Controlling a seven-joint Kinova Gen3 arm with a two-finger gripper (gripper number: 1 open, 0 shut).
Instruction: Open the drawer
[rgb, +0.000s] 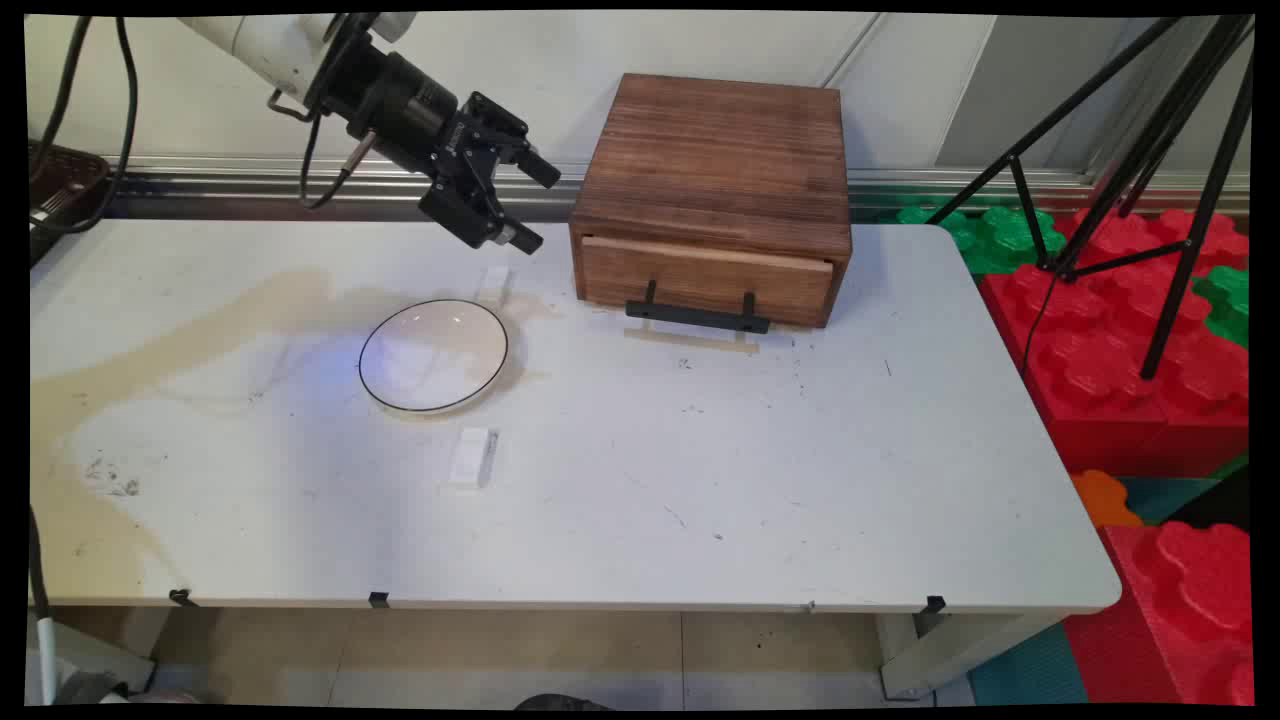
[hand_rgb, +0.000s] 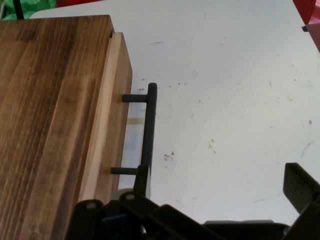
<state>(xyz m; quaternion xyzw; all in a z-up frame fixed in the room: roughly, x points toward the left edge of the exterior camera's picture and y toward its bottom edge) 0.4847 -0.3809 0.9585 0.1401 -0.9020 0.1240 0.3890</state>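
While it hangs above the worktop (rgb: 700, 480) holding nothing, the pincer (rgb: 528, 205) has its fingers spread wide, just left of the grained wooden drawer box (rgb: 715, 195). Its black bar handle (hand_rgb: 148, 130) juts from the shut front. Nearer lies a round white black-rimmed plate (rgb: 433, 355) between two small white blocks; the worktop's right half lies bare.

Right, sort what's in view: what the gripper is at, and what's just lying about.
At the gripper: gripper, open, raised beside wooden drawer box; its black handle.
Lying about: white plate; white block behind it; white block nearer the camera; black tripod; foam bricks.
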